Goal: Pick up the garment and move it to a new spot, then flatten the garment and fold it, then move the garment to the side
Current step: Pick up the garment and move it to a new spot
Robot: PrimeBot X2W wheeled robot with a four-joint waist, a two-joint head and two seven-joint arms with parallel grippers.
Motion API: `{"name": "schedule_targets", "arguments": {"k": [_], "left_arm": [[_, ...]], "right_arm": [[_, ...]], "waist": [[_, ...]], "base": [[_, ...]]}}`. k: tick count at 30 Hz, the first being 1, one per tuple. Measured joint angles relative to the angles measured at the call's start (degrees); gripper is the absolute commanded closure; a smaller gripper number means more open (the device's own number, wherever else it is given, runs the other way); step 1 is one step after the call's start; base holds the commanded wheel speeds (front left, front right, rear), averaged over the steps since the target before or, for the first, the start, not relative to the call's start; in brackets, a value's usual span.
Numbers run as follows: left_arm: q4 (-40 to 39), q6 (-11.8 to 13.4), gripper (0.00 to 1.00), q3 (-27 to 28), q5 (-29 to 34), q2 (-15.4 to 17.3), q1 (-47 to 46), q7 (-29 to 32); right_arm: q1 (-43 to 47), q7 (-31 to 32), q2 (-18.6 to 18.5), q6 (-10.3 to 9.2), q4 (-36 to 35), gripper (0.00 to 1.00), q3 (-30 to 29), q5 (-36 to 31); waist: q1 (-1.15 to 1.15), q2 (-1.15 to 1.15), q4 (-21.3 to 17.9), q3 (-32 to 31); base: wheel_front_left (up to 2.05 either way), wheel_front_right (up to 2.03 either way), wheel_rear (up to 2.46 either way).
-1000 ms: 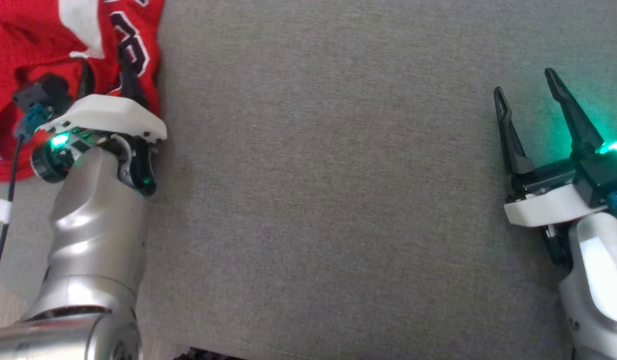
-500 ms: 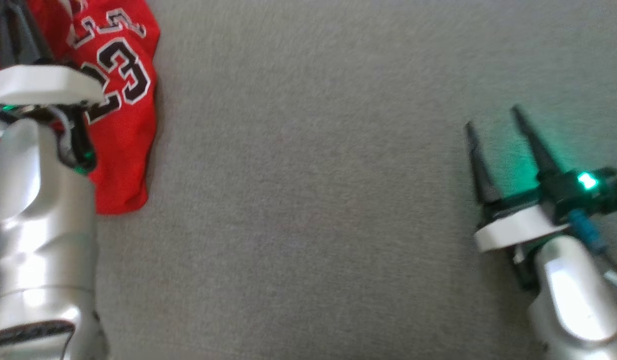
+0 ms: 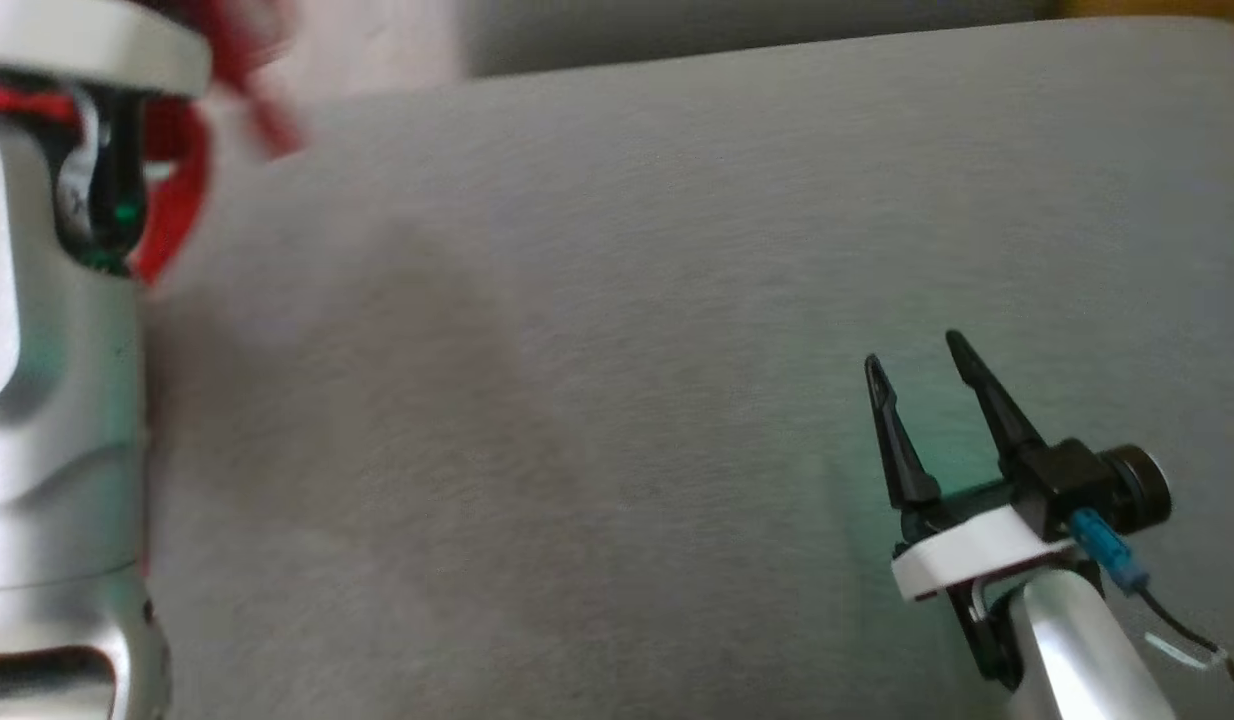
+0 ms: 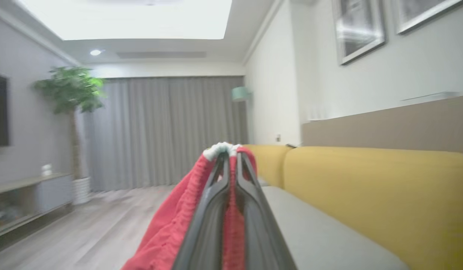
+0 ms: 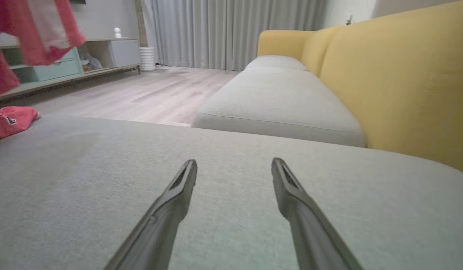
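The garment point(image 4: 167, 228) is a pair of red shorts with white trim. My left gripper point(image 4: 231, 155) is shut on a fold of it, and the cloth hangs down to the left of the fingers in the left wrist view. In the head view, blurred red cloth point(image 3: 182, 170) shows beside my left wrist at the top left. The right wrist view has the garment point(image 5: 40, 26) hanging at the upper left, its lower end point(image 5: 10, 118) clear of the grey cushion point(image 5: 104, 180). My right gripper point(image 3: 914, 353) hovers open over the cushion at the lower right, with nothing between its fingers.
The grey cushion point(image 3: 617, 400) spreads wide between the two arms. A yellow sofa backrest point(image 5: 396, 82) rises on the right, with another seat cushion point(image 5: 276, 97) beyond. Wooden floor point(image 5: 141, 93), a low cabinet point(image 5: 47, 67) and a potted plant point(image 4: 72, 90) lie further off.
My left gripper has shut on the garment and raised it off the cushion. The head camera has tilted up, so the whole picture shifted. The right gripper stays open.
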Motion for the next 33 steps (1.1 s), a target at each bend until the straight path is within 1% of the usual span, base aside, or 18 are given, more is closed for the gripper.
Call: {"name": "schedule_targets", "arguments": {"k": [2, 5, 9, 12, 14, 17, 19, 20, 21, 24, 26, 28, 30, 33], "left_arm": [[-2.5, 0.0, 1.00, -2.1, -1.3, -0.2, -1.1, 2.7], [-3.3, -0.1, 1.00, -5.4, -2.9, -1.1, -2.3, 5.1], [-1.1, -0.1, 1.00, -9.4, -4.4, -3.2, -2.9, 4.9], [1.3, -0.1, 1.00, -13.9, -4.9, -4.5, -1.6, 2.9], [2.9, -0.2, 1.00, -17.6, -4.9, -4.8, 1.1, 1.2], [6.7, -0.5, 1.00, -24.3, -4.6, -5.0, 8.5, -3.2], [10.4, -0.5, 1.00, -29.7, -2.2, -5.0, 14.6, -7.3], [12.4, -0.5, 0.88, -32.0, -0.9, -5.1, 17.6, -9.6], [17.0, -0.3, 0.00, -34.9, 0.1, -6.4, 23.2, -13.6], [22.2, 1.4, 0.00, -36.6, 0.5, -7.9, 28.7, -16.3], [22.6, 2.9, 0.00, -36.2, -0.1, -8.4, 30.6, -17.1], [18.4, 4.0, 0.00, -33.8, -1.9, -8.8, 32.7, -17.2], [12.3, 6.1, 0.00, -30.3, -2.0, -9.4, 35.1, -17.2], [4.3, 8.4, 0.00, -24.9, -1.2, -9.7, 40.5, -17.3]], "right_arm": [[0.5, 0.0, 0.1, 0.00, -0.1, 0.00, -0.2, 0.0], [0.5, 0.0, 0.2, 0.00, -1.0, 0.00, -0.3, 0.3], [0.5, 0.0, 0.3, 0.00, -1.5, 0.00, 0.0, 2.5], [0.5, 0.0, 0.3, 0.00, -1.6, 0.00, 0.7, 3.6], [0.5, 0.0, 0.3, 0.00, -1.6, 0.00, 1.0, 4.2], [0.5, 0.0, 0.3, 0.00, -1.5, 0.00, 1.0, 4.6], [0.5, 0.0, 0.4, 0.00, -1.2, 0.00, 1.1, 4.6], [0.5, 0.0, 0.4, 0.00, -1.0, 0.00, 1.1, 4.6], [0.5, 0.0, 0.5, 0.00, -0.5, 0.00, 1.1, 4.6], [0.5, 0.0, 0.6, 0.00, 0.0, 0.00, 0.8, 4.4], [0.8, 0.0, 0.7, 0.00, 0.1, 0.00, 0.2, 4.3], [1.6, 0.0, 0.7, 0.00, 0.0, 0.00, -1.0, 4.0], [2.6, 0.0, 0.7, 0.00, 0.0, 0.00, -1.7, 4.0], [4.5, 0.0, 0.8, 0.00, 0.0, 0.00, -2.3, 4.3]], "waist": [[0.01, 0.00, -3.1, -1.2], [0.01, 0.00, -7.6, -2.4], [0.01, 0.00, -13.0, -3.0], [0.01, 0.00, -16.0, -2.7], [0.01, 0.00, -17.4, -2.2], [0.02, 0.00, -18.2, -0.8], [0.03, 0.00, -17.9, 0.1], [0.03, 0.00, -17.6, 0.3], [0.02, 0.00, -16.6, 0.7], [0.02, 0.00, -14.6, 1.0], [0.02, 0.00, -13.1, 0.8], [0.02, 0.00, -11.4, 0.4], [0.02, 0.00, -9.5, -0.2], [0.02, 0.00, -6.7, -1.5]], "base": [[0.00, 0.00, 0.00], [0.00, 0.00, 0.00], [0.00, 0.00, 0.00], [0.00, 0.00, 0.00], [0.00, 0.00, 0.00], [0.00, 0.00, 0.00], [0.00, 0.00, 0.00], [0.00, 0.00, 0.00], [0.00, 0.00, 0.00], [0.00, 0.00, 0.00], [0.00, 0.00, 0.00], [0.00, 0.00, 0.00], [0.00, 0.00, 0.00], [0.00, 0.00, 0.00]]}}
